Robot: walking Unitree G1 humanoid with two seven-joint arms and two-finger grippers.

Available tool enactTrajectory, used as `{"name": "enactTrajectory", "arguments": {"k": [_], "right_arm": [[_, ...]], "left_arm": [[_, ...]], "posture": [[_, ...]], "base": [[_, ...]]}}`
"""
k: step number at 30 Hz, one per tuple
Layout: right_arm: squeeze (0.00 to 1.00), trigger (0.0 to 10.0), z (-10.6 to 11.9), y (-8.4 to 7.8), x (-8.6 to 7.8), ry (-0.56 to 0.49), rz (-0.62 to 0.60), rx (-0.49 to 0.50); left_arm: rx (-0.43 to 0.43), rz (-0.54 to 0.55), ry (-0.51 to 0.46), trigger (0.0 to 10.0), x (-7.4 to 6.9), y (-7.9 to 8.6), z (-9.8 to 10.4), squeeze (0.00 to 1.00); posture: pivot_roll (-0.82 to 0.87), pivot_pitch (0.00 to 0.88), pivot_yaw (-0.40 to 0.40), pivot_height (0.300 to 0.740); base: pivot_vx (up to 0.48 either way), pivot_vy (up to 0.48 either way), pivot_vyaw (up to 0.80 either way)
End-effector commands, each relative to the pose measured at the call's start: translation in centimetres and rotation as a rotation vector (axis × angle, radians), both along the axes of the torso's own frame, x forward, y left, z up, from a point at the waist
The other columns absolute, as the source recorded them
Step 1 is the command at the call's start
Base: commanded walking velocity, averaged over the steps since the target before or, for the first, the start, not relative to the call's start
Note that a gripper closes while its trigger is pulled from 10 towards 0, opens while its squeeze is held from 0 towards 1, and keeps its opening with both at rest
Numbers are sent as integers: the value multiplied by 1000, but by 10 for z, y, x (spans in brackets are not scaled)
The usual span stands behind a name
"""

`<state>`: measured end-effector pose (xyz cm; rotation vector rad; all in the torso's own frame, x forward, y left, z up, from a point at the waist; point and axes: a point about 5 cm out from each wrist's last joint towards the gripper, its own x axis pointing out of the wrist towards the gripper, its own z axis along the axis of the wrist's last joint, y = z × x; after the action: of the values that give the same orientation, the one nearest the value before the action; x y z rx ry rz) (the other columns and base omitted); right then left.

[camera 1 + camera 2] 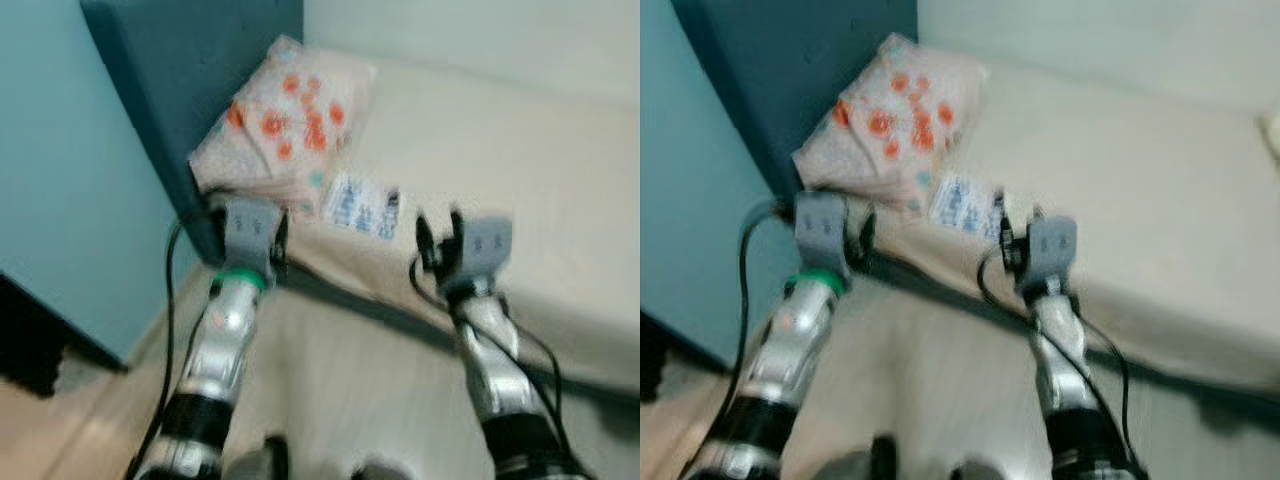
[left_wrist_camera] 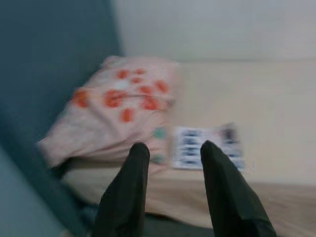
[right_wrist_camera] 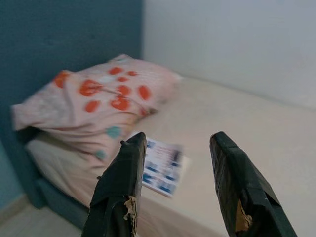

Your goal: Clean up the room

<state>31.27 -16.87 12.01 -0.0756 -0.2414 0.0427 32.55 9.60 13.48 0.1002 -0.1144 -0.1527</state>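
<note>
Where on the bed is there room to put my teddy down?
The bed is bare from the leaflet out to the wall, on the robot's right. It is crowded at the headboard corner, where the pillow lies with the leaflet beside it.

Pillow [image 1: 285, 120] and booklet [image 1: 362, 207] on bed [image 1: 500, 160]

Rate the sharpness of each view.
Both eye views: heavy motion smear; pillow dots and booklet print unreadable. Left wrist view: blurred, fingers soft-edged. Right wrist view: sharpest, fingers crisp, booklet still smeared.
</note>
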Motion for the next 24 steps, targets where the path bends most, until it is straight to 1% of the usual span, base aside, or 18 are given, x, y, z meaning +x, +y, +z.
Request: {"name": "enactTrajectory", "arguments": {"k": [1,2,24], "right_arm": [[0,10000,-6,-7,-3,24,-28,13],[0,10000,-6,-7,-3,24,-28,13],[0,10000,-7,-8,-3,31,-35,24]], "left_arm": [[9,-16,6,10000,-1,-4,-1,0],[9,-16,6,10000,-1,-4,-1,0],[7,-50,24,10000,-2,-8,-2,0]], "posture": [[-84,0,22,740],[-84,0,22,740],[-84,0,25,740]], "base": [[-311,0,-712],[-311,0,-712],[0,0,-743]]}}
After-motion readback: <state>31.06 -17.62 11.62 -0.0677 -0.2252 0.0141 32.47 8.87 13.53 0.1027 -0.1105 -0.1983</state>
